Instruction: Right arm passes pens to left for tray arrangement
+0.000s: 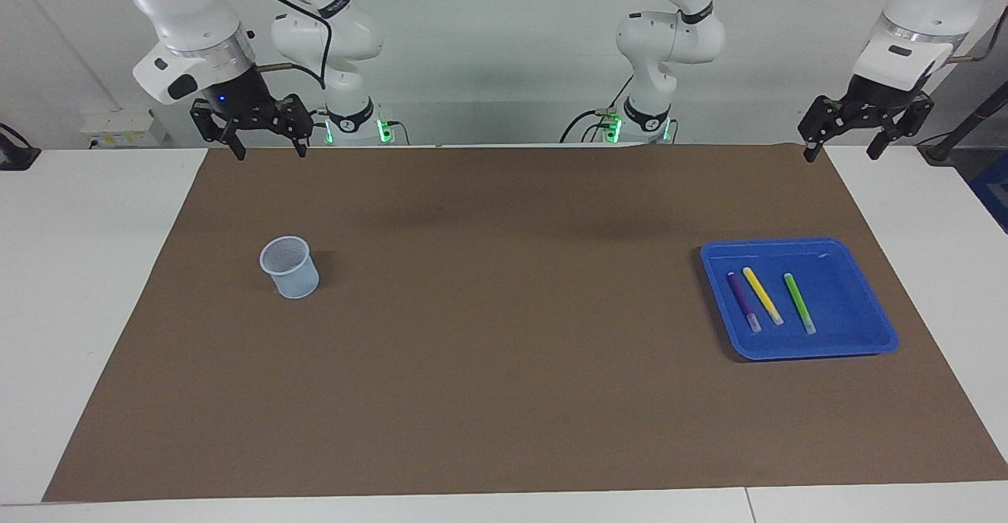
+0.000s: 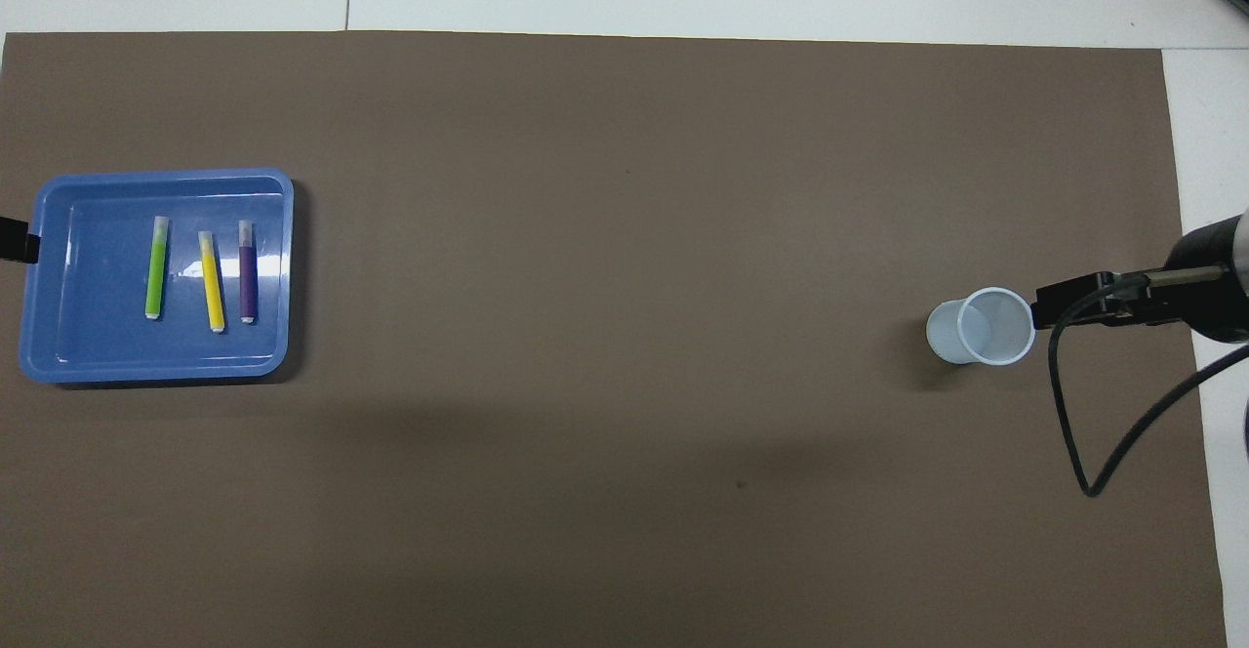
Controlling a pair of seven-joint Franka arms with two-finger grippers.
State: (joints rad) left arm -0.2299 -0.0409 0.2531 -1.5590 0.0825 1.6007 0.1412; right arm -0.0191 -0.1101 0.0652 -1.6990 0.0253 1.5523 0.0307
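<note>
Pens (image 1: 770, 300) in blue tray (image 1: 866, 302), well apart from both raised arms' wide, empty jaws

We record two fixed cameras. The facing view sits high across the table, looks toward the robots and takes in the whole brown mat (image 1: 504, 326), both arm bases and the wall. The overhead view hangs above the robots' end, looks steeply down and forward, and frames the mat (image 2: 624, 384) more closely. Both share the mat, the blue tray (image 1: 866, 346) (image 2: 39, 365) and the cup (image 1: 290, 268) (image 2: 981, 328), turned half a circle between them
</note>
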